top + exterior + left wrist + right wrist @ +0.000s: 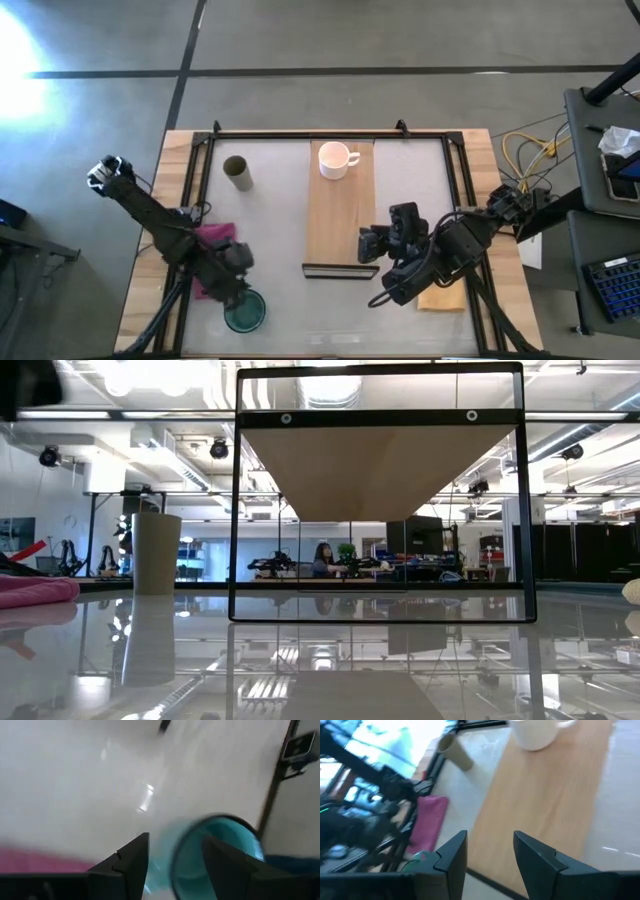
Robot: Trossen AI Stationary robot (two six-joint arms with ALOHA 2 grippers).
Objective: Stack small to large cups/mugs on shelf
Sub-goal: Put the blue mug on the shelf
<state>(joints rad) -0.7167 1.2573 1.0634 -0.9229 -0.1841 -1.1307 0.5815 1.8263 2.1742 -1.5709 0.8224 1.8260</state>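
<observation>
The teal-green mug stands on its base near the table's near-left corner. My left gripper is open right at it. In the left wrist view one finger stands outside the mug's wall and the other finger over its opening, with a gap on both sides. The white mug stands on the far end of the light-wood shelf. The olive-brown cup stands upright on the table, left of the shelf. My right gripper is open above the shelf's near end.
A pink cloth lies under my left arm, and an orange-yellow cloth under my right arm. A dark frame runs along the table's far, left and right sides. The glossy table between the shelf and the olive-brown cup is bare.
</observation>
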